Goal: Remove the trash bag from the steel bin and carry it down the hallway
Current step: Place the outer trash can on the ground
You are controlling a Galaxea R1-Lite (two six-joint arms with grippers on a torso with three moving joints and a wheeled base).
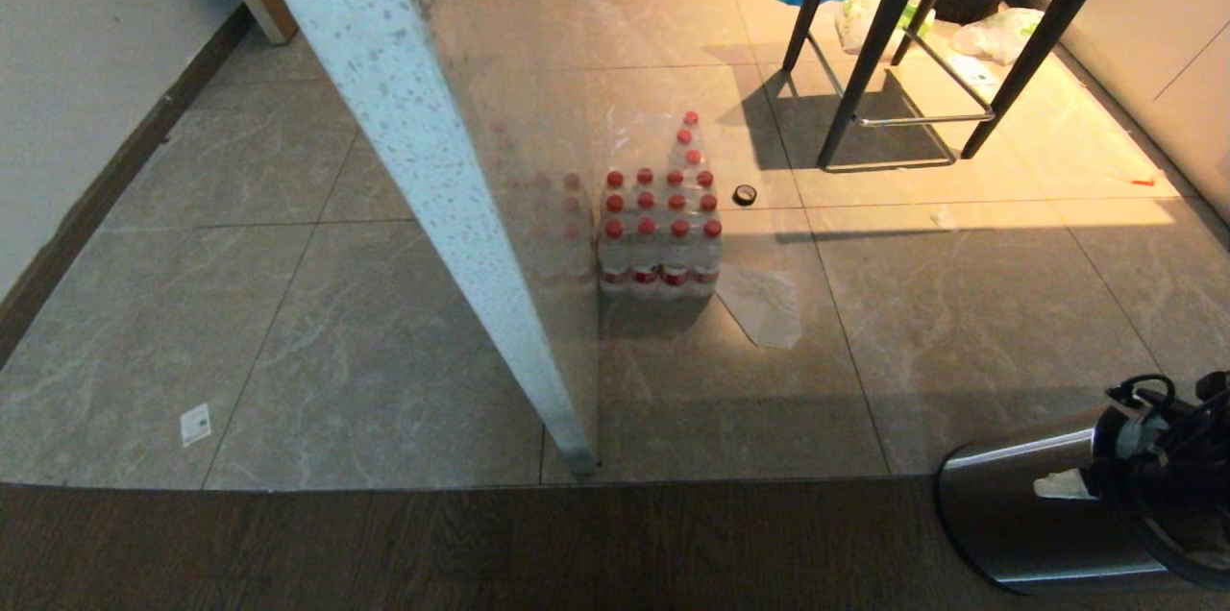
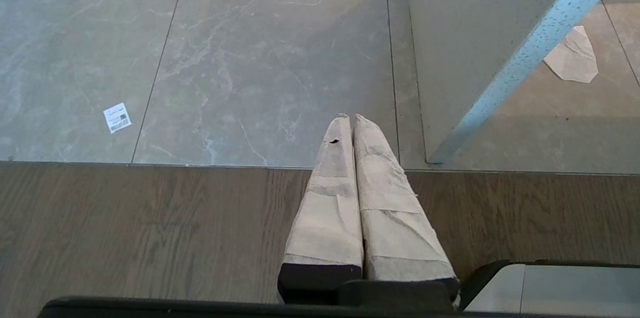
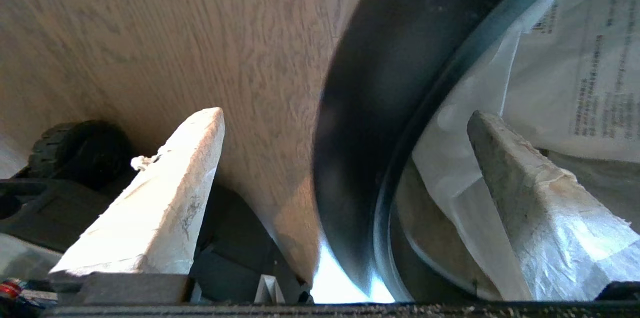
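Nearest to you, at the lower right of the head view, your right gripper (image 1: 1153, 457) sits at the mouth of the steel bin (image 1: 1019, 520), which stands on the dark wood floor (image 1: 384, 553). In the right wrist view the jaws are spread wide and straddle the bin's black rim (image 3: 360, 123): one taped finger (image 3: 160, 198) is outside the bin over the wood floor, the other finger (image 3: 530, 208) is inside the mouth, lying against the trash bag (image 3: 565, 58). The jaws are open and hold nothing. The trash bag is in the bin, its thin white plastic lining the inside of the rim, with small print showing on it. Whether the inner finger presses the plastic or only rests beside it, you cannot tell.

Your left gripper (image 2: 350, 123) hangs over the seam where the wood floor meets the grey tiles (image 2: 250, 58), its two taped fingers pressed together and holding nothing. A small white label (image 2: 117, 117) lies on the tiles near it.

Farther out, a speckled table leg (image 1: 452, 207) slants down to the tile edge. Beyond it stands a shrink-wrapped pack of red-capped bottles (image 1: 658, 236), with a roll of black tape (image 1: 745, 195) just beside it and a flat clear plastic scrap (image 1: 764, 304) near its corner. A black-legged stool (image 1: 903, 63) stands farther back.
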